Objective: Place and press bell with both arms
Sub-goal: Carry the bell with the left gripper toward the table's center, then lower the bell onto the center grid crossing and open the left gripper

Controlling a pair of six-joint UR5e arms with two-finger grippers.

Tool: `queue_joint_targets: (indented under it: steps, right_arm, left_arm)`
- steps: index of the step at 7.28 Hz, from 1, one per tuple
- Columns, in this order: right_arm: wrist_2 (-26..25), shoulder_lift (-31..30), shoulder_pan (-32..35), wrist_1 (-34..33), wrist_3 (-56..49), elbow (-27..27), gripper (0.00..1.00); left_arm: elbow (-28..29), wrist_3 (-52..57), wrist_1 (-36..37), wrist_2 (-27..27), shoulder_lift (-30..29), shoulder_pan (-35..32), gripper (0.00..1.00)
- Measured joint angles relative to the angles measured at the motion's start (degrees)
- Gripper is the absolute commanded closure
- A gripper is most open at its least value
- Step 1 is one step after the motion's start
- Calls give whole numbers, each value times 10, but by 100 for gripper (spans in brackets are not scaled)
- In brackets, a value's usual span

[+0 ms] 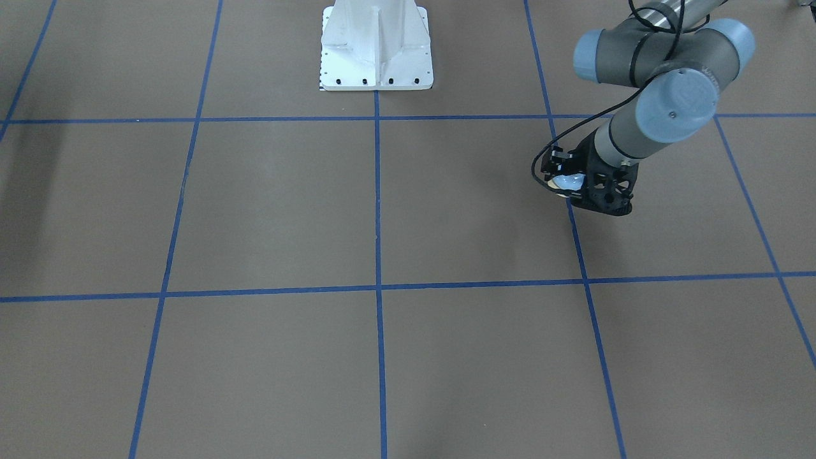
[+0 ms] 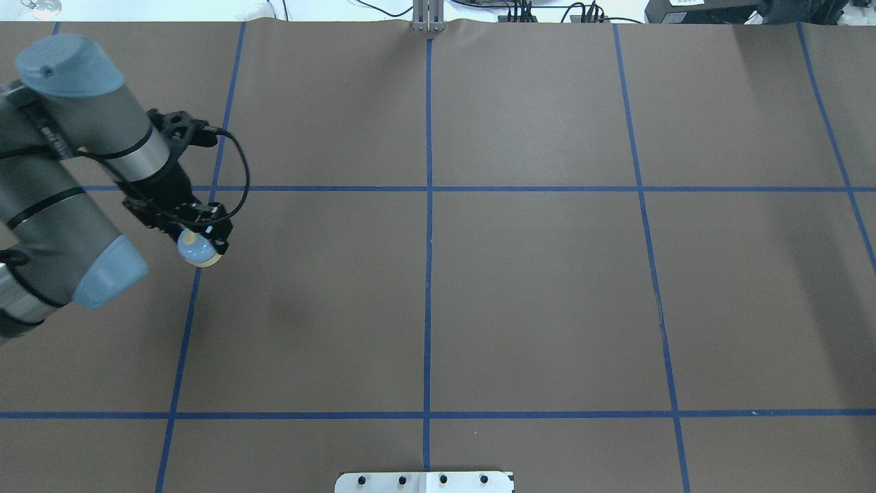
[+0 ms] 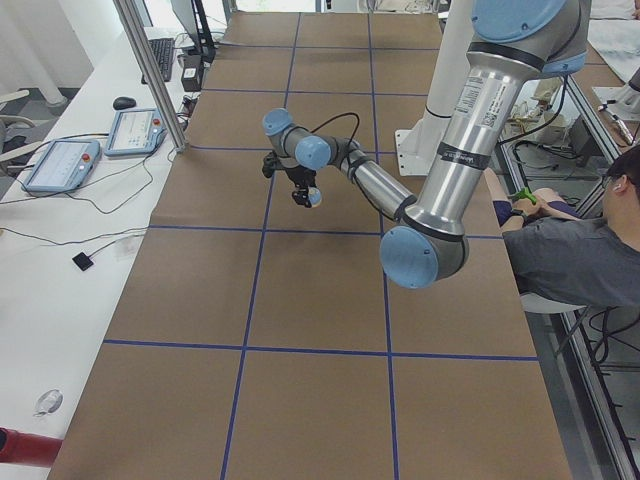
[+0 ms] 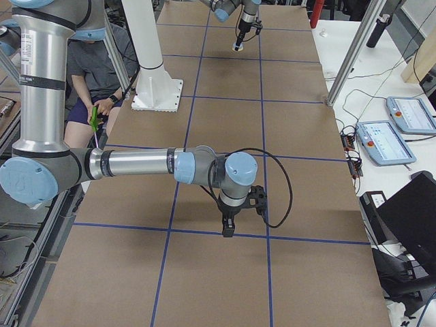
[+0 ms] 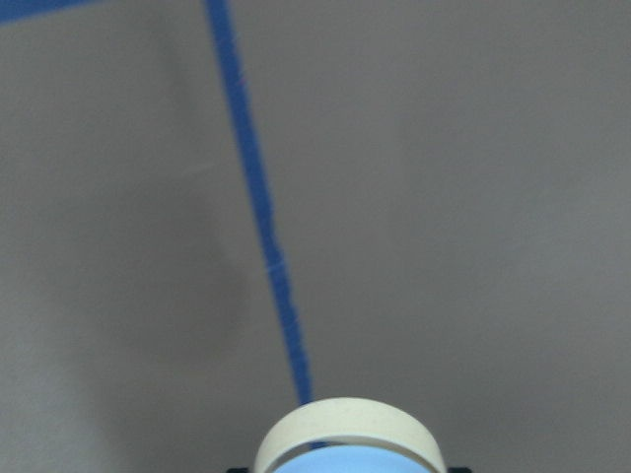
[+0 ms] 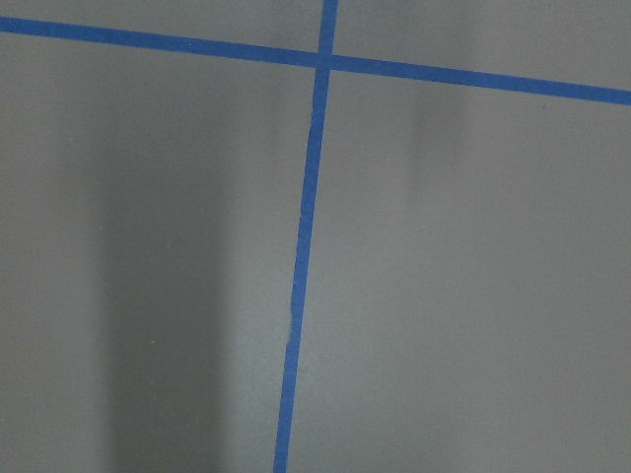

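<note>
The bell [image 2: 198,248] is a light-blue dome with a cream rim. My left gripper [image 2: 203,241] is shut on it and holds it above the brown table, over a blue tape line at the table's left side. The bell also shows in the front-facing view [image 1: 568,183], in the exterior left view [image 3: 314,197] and at the bottom of the left wrist view [image 5: 345,439]. My right gripper [image 4: 228,228] shows only in the exterior right view, pointing down close over the table; I cannot tell whether it is open or shut. The right wrist view shows only table and tape.
The white pedestal [image 1: 376,48] stands at the robot's edge of the table. Blue tape lines [image 2: 428,274] divide the brown table into squares. A seated person [image 3: 585,255] is beside the table, and tablets [image 3: 60,165] lie on a side bench.
</note>
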Motion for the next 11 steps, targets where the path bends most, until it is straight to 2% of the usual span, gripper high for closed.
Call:
queue_joint_targets:
  steps: [3, 5, 6, 9, 10, 11]
  right_arm:
    - [0, 1, 0, 0, 0, 0, 0]
    - [0, 1, 0, 0, 0, 0, 0]
    - [0, 1, 0, 0, 0, 0, 0]
    - [0, 2, 0, 0, 0, 0, 0]
    - [0, 2, 0, 0, 0, 0, 0]
    - [0, 2, 0, 0, 0, 0, 0]
  left_arm:
    - [171, -85, 11, -1, -197, 46, 81]
    - [296, -152, -40, 9, -295, 85, 80]
    - [343, -185, -82, 23, -319, 103, 79]
    - [397, -229, -127, 41, -346, 130, 76]
    - [417, -233, -130, 41, -361, 133, 72]
    - [428, -234, -132, 42, -369, 135, 61]
